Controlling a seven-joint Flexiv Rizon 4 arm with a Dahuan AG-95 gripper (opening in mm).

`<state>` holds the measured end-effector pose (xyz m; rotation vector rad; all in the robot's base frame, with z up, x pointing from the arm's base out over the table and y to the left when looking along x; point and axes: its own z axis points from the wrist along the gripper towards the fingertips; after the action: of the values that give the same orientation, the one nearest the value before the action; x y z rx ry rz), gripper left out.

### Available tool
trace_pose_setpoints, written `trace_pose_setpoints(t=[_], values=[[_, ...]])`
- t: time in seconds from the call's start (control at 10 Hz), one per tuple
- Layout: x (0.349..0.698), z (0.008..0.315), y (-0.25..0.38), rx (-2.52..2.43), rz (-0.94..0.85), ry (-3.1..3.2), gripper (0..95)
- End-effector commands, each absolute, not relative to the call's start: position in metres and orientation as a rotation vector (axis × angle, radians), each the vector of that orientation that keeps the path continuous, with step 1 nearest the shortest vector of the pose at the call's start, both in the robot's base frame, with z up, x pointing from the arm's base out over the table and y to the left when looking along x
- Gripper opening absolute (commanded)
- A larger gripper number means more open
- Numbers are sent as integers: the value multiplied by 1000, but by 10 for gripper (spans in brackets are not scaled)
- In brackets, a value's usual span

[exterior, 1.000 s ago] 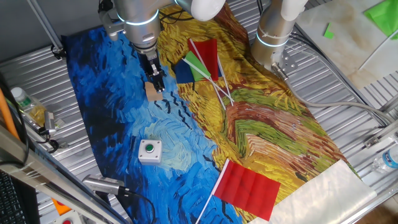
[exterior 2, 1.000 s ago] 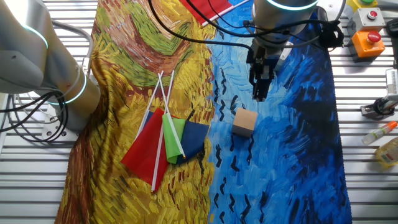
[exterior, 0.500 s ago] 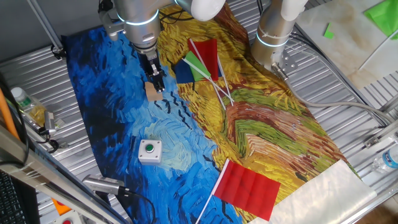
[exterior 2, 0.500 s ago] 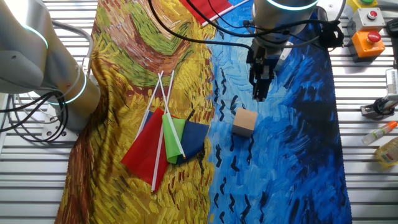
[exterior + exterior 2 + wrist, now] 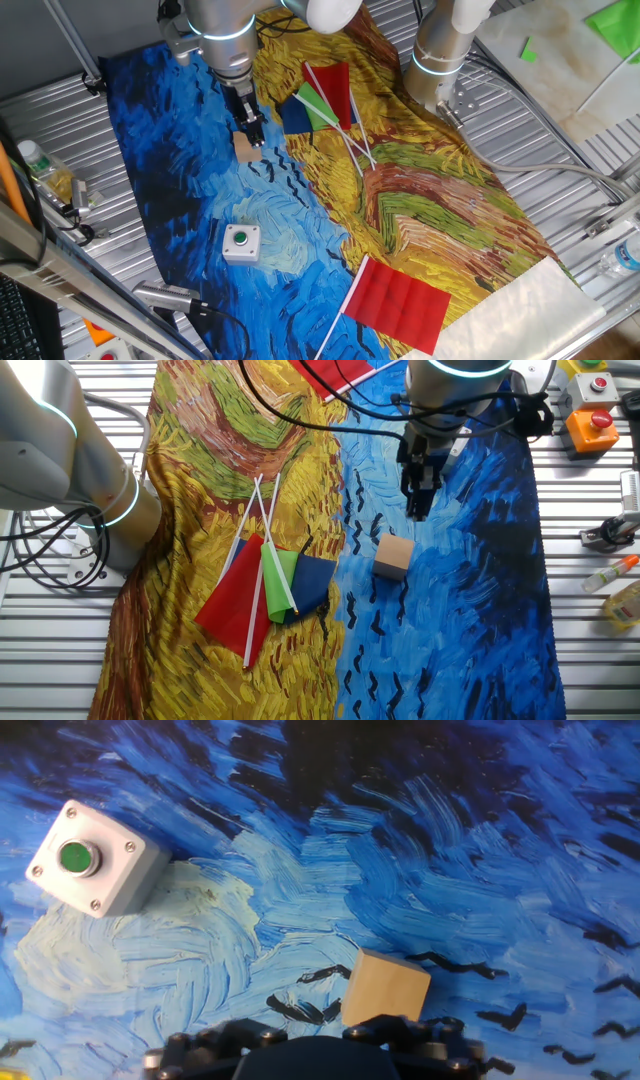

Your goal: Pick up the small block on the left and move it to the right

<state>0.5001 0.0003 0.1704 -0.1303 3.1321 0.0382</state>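
Note:
The small block [image 5: 241, 148] is a plain tan wooden cube lying on the blue part of the painted cloth. It also shows in the other fixed view [image 5: 394, 556] and low in the hand view [image 5: 385, 988]. My gripper [image 5: 251, 128] hangs above the cloth just beside the block and clear of it. The gripper [image 5: 418, 505] has its fingers wide open, holding nothing. The hand view shows only the dark hand body at its bottom edge, not the fingertips.
A white box with a green button [image 5: 241, 242] sits on the cloth nearer the front, also in the hand view [image 5: 95, 858]. Small flags [image 5: 325, 100] lie beside the block. A red flag [image 5: 400, 300] lies front right. A second arm's base [image 5: 440, 50] stands behind.

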Motion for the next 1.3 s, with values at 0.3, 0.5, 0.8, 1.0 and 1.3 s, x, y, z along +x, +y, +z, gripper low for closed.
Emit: trace_pose_setpoints(t=[0.3, 0.5, 0.8, 1.0, 1.3], values=[[500, 170, 0, -513, 146, 3065, 0], [500, 170, 0, -502, 143, 3064, 0], [500, 170, 0, -500, 37, 3045, 0], [500, 170, 0, -562, -108, 3026, 0], [500, 170, 0, -573, -135, 3031, 0]])
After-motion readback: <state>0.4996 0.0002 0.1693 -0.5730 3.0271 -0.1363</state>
